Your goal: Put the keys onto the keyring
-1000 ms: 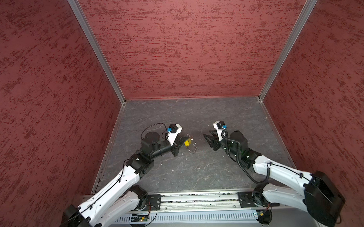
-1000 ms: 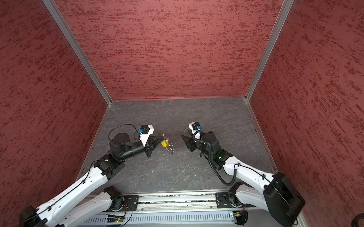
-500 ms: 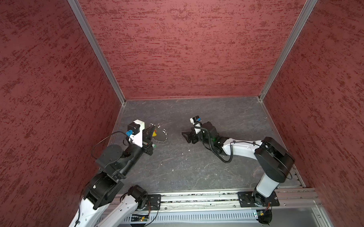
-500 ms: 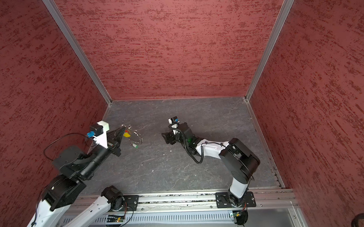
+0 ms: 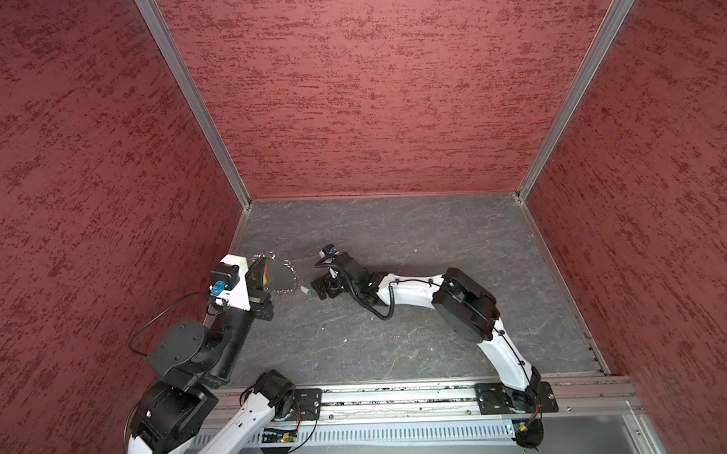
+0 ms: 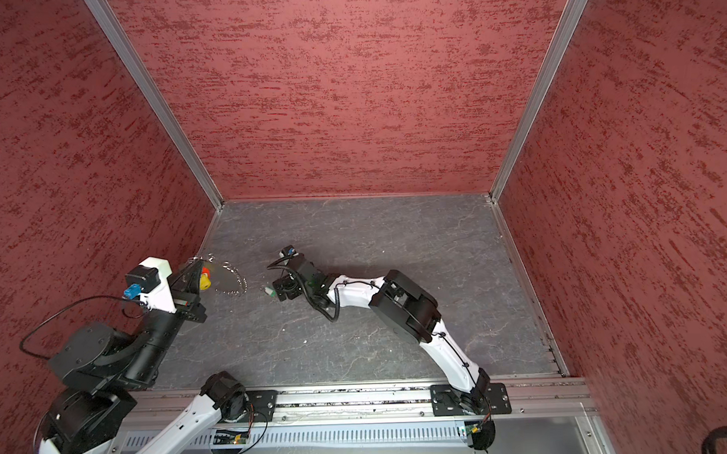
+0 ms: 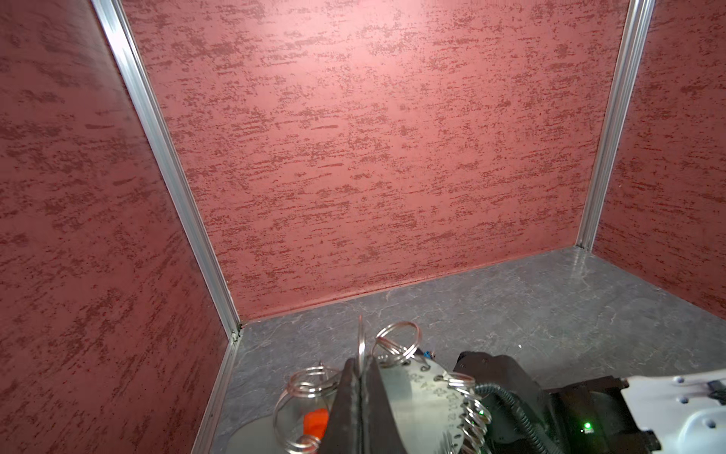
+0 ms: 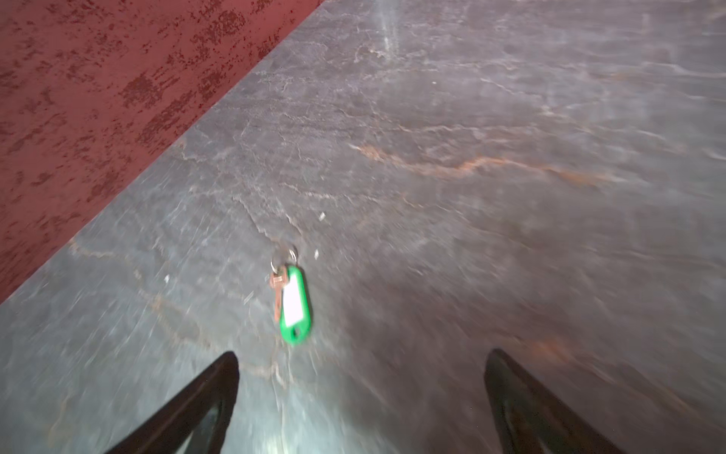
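White label (image 8: 292, 302) on the green plastic key tag (image 8: 297, 335) looks blank, grey slate-look floor (image 5: 395, 235), red textured walls (image 5: 369, 90), right gripper (image 8: 361, 353) spread wide, left gripper (image 7: 359, 367) pinching the silver wire keyring (image 7: 396, 340).

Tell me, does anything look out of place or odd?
Yes: the green key lies alone on the grey floor, in front of the open right gripper, apart from the keyring that the shut left gripper holds up beside the red key and yellow key.
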